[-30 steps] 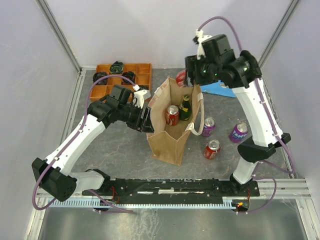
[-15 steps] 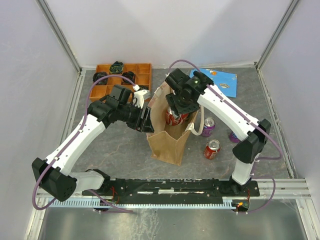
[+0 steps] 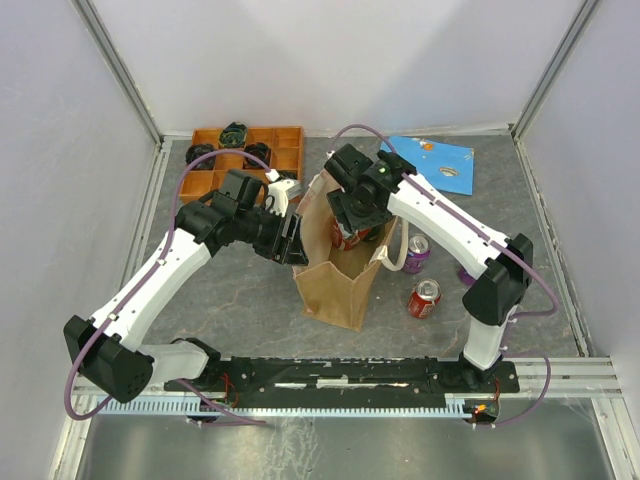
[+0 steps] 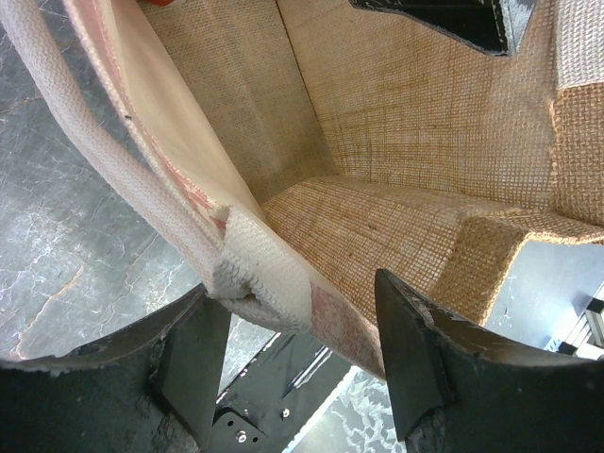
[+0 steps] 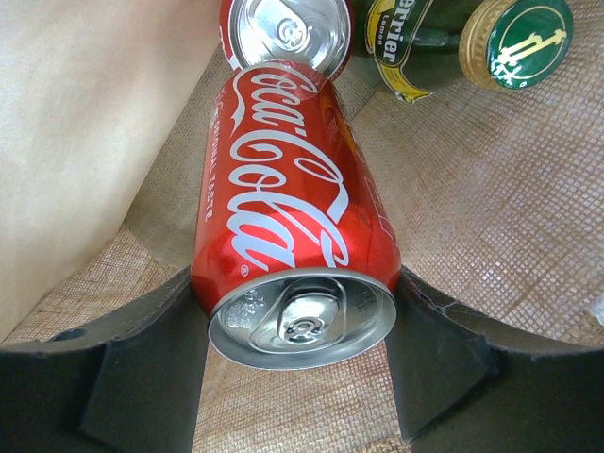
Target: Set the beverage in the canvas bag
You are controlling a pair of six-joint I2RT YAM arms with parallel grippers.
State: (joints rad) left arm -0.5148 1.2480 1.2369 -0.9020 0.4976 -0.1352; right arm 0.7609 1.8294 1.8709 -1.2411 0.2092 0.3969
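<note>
The right gripper, clamped on the red can, holds it inside the bag, long axis toward twelve o'clock.

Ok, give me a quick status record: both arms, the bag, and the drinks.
right gripper: inside the canvas bag, fingers shut on a Coca-Cola can
left gripper: fingers straddle the bag's rim; grip unclear
also in bag: second red can, green bottle
outside the bag: purple can, another red can
</note>
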